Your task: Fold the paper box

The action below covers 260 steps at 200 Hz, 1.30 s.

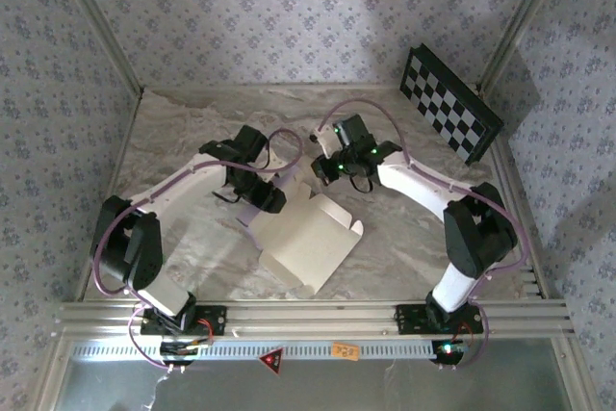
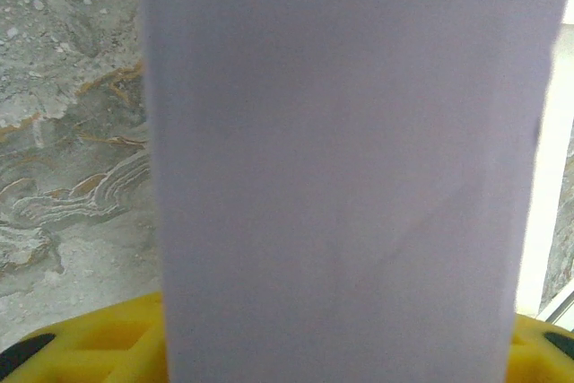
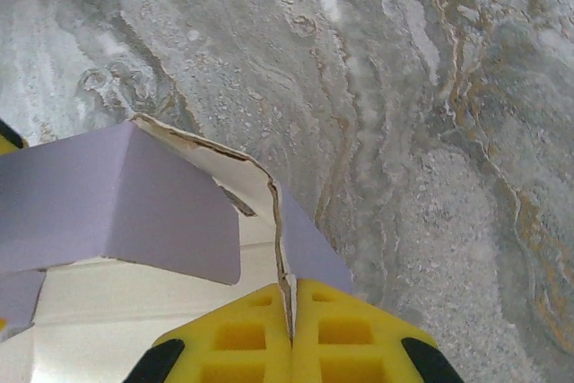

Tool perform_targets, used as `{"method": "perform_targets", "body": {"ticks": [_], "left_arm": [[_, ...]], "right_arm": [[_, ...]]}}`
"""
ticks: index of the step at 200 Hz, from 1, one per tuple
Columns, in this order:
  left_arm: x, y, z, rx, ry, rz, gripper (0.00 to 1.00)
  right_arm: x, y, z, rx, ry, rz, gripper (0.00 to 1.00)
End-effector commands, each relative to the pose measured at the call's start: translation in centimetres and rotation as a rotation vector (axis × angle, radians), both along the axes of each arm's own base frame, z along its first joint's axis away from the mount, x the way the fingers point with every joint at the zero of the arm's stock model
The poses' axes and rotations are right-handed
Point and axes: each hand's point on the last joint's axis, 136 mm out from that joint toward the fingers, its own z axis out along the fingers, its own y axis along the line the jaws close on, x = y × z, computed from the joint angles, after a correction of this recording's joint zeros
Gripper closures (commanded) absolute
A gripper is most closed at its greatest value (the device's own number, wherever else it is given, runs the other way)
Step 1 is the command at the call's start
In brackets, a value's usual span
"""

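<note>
Lilac-and-cream thin-card paper box (image 1: 310, 238), middle of marble table (image 1: 409, 238): my right gripper (image 3: 291, 302) clamps its edge; a lilac panel masks my left gripper (image 1: 262, 197), state indeterminable.

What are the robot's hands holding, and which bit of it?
The right end effector pinches the paper box by the thin edge of an upright wall. The left end effector straddles a lilac panel; whether it grips cannot be told.
</note>
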Motion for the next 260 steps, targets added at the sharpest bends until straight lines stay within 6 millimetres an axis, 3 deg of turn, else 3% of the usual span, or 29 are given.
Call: {"method": "perform_targets", "body": {"ticks": [1, 29, 89, 147, 176, 260], "left_arm": [[-0.3, -0.1, -0.4, 0.017, 0.019, 0.002, 0.46], [-0.5, -0.2, -0.5, 0.021, 0.023, 0.005, 0.47], [-0.5, -0.2, -0.3, 0.025, 0.003, 0.028, 0.47], [-0.7, -0.5, -0.4, 0.024, -0.026, 0.063, 0.47], [-0.8, -0.5, -0.4, 0.032, -0.038, 0.081, 0.47], [-1.4, -0.8, -0.7, 0.038, -0.046, 0.148, 0.47]], "right_arm": [[0.5, -0.4, 1.0, 0.043, 0.000, -0.184, 0.98], [0.1, -0.6, 0.3, 0.050, -0.001, -0.293, 0.99], [-0.1, -2.1, 1.2, 0.161, -0.028, -0.572, 1.00], [-2.5, -2.7, 1.6, 0.257, -0.076, -0.712, 1.00], [-3.8, -2.3, 1.9, 0.294, -0.098, -0.732, 1.00], [-7.6, 0.1, -0.5, 0.397, -0.050, -0.756, 1.00]]}}
